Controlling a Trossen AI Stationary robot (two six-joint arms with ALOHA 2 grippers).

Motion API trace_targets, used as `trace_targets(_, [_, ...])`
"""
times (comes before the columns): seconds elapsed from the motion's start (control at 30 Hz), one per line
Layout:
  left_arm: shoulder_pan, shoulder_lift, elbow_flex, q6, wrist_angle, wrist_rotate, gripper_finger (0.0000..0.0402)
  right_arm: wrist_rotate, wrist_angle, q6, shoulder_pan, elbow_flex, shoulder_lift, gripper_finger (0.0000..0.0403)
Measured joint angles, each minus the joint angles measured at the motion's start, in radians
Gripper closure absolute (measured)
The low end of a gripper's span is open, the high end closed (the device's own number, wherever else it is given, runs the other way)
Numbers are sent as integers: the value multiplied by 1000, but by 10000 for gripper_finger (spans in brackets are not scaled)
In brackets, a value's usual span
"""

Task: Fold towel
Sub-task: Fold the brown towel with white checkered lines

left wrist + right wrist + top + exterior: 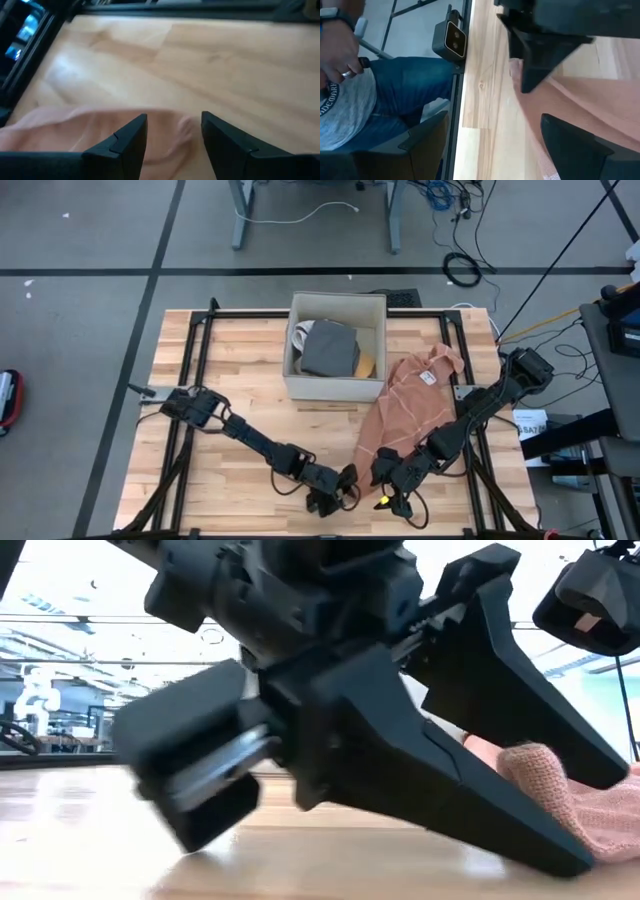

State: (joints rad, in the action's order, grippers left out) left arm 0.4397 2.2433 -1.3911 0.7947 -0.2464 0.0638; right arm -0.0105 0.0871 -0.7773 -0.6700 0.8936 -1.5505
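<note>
Pink towel (412,408) crumpled on table's (230,370) right half, long axis running from near edge toward box (336,345). Left gripper (338,493) near middle of near edge, fingers (131,137) apart, empty. Right gripper (388,488) wide open, holding nothing.

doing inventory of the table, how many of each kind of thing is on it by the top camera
pink towel: 1
open box: 1
grey folded cloth inside the box: 1
yellow item in the box, can't tell what it is: 1
robot grippers: 2, left gripper and right gripper
white cloth in the box: 1
total: 7
</note>
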Motion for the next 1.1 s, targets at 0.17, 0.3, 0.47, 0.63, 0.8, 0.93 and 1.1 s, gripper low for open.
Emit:
trace_targets(0.17, [-18, -1, -2, -1, 6, -54, 217, -19, 3, 4, -8, 0, 0, 101])
trace_targets(0.3, [-23, -3, -3, -2, 36, -74, 244, -18, 23, -13, -20, 0, 0, 101])
trace_targets(0.47, [-12, -3, -8, -1, 50, -79, 310, -15, 141, -65, -38, 0, 0, 101])
trace_targets(0.63, [8, -2, -32, -2, 107, -86, 389, -15, 220, -110, -59, 0, -1, 101])
trace_targets(0.8, [12, -2, -81, -26, 226, -163, 398, -20, 224, -94, -76, 0, -11, 101])
trace_targets(0.93, [26, -18, -97, -26, 271, -212, 399, -101, 297, -76, -79, 0, -46, 101])
trace_targets(1.1, [47, -59, -99, -30, 308, -257, 400, -156, 296, -45, -78, 0, -89, 101])
